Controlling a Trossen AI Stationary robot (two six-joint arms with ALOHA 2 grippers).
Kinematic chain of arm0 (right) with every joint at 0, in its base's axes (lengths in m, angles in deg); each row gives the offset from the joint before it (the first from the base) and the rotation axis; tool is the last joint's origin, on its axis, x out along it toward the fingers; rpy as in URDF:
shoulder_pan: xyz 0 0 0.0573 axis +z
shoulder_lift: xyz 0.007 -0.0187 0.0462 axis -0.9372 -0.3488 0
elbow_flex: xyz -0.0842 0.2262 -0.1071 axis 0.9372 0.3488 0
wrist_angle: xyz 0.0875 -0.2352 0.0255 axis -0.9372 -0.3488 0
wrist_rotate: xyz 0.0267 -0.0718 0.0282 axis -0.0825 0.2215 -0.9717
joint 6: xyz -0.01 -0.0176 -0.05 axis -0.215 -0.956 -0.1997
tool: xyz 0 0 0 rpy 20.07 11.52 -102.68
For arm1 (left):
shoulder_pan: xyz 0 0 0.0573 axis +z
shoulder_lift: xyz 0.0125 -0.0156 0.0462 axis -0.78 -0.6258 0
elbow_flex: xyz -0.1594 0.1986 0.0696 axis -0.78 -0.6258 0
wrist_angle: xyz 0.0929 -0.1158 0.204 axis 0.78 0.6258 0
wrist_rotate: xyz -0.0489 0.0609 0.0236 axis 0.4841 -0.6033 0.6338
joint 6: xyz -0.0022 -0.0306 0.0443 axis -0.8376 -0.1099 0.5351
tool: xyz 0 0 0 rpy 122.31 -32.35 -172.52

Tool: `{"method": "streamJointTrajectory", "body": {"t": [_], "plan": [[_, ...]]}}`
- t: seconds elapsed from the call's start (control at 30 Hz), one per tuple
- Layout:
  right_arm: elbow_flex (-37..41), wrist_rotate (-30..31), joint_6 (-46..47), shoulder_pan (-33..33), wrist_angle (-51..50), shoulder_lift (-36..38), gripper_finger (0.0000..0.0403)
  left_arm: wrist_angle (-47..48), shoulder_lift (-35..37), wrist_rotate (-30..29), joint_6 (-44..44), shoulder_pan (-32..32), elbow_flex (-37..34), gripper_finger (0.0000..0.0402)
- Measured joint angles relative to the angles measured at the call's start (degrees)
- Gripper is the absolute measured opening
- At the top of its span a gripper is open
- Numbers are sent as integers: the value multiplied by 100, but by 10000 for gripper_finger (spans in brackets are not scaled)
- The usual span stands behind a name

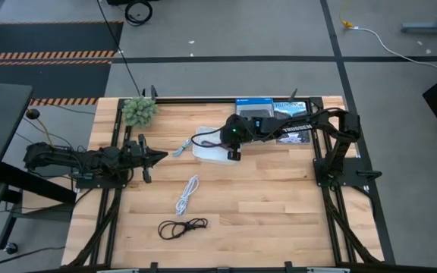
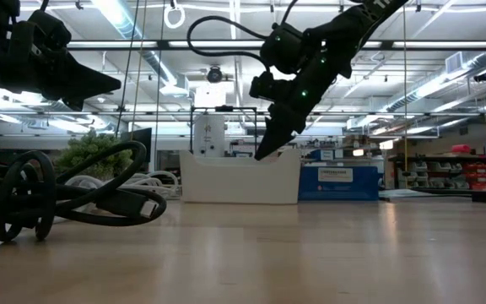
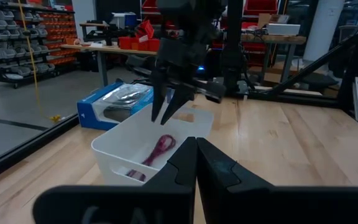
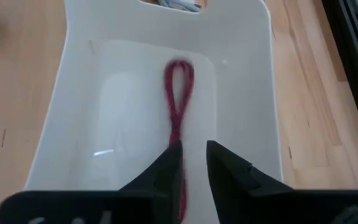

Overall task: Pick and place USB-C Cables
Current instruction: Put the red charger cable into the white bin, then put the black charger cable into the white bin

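Note:
The dark red cable point(image 4: 179, 93) lies coiled on the floor of the white tray point(image 1: 207, 152), also seen as the red cable point(image 3: 161, 148) in the left wrist view. My right gripper point(image 4: 194, 155) hangs over the tray, fingers pointing down and narrowly open just above the cable, right gripper point(image 2: 264, 152) at the tray's rim height. The white cable point(image 1: 187, 195), the black cable point(image 1: 182, 227) and the small grey cable point(image 1: 180, 149) lie flat on the table. My left gripper point(image 1: 156, 158) waits shut at the table's left, holding nothing.
A green tufted ball point(image 1: 139, 111) sits at the far left corner. Blue boxes point(image 1: 254, 106) lie along the far edge behind the tray. The black cable point(image 2: 57, 198) lies close to the near edge. Bare wood spreads over the table's right and near parts.

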Motion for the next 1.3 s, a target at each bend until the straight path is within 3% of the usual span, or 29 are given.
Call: {"method": "streamJointTrajectory", "body": {"t": [0.23, 0.47, 1.0, 1.13, 1.3], "plan": [[0, 45, -13, -71, -1, 0, 114, -1, -2, -1, 0, 1, 2, 14], [-51, 57, 75, -52, -156, 7, 119, -1, -1, 0, 0, -2, 1, 14], [-2311, -181, 396, 386, -2172, 23, 119, 2, -2, 0, 0, 0, 1, 14], [-2746, -509, 461, 581, -2242, 24, 119, 0, 0, 2, 0, 1, 2, 14], [-3077, -1473, 1432, 892, -1766, 24, 119, 0, 0, 1, 0, -1, 0, 14]]}}
